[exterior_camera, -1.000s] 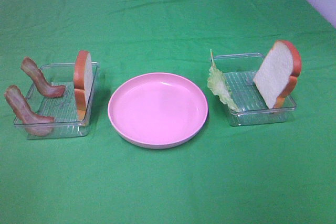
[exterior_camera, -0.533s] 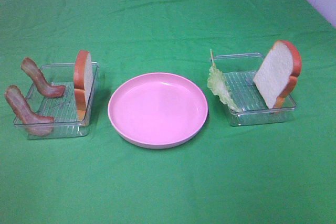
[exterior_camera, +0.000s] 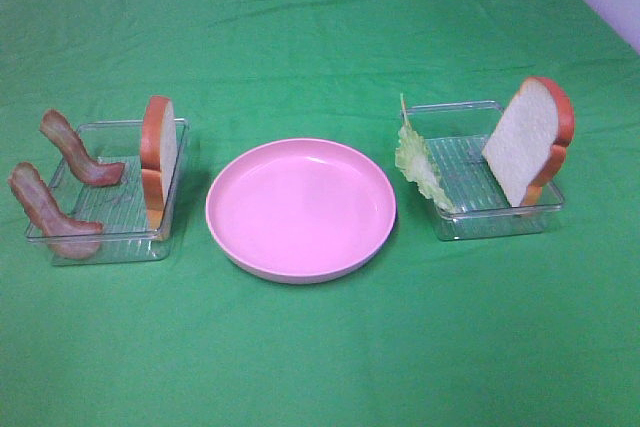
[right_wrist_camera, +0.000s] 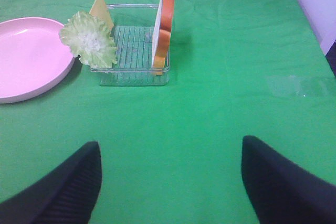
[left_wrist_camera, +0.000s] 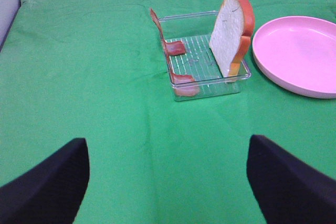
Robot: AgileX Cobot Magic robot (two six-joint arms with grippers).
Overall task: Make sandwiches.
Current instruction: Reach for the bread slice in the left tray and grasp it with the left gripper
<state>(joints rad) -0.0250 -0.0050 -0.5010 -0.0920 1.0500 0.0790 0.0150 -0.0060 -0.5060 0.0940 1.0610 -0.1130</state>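
Green cloth: white bread slices (orange-brown crust) upright in clear trays, w/ reddish bacon, pale lettuce; L gripper & R gripper jaws spread, empty.

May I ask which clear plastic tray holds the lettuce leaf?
The clear plastic tray right of the round pink plate: the pale green lettuce leaf leans at its plate-side edge; the left tray holds reddish-brown bacon strips.
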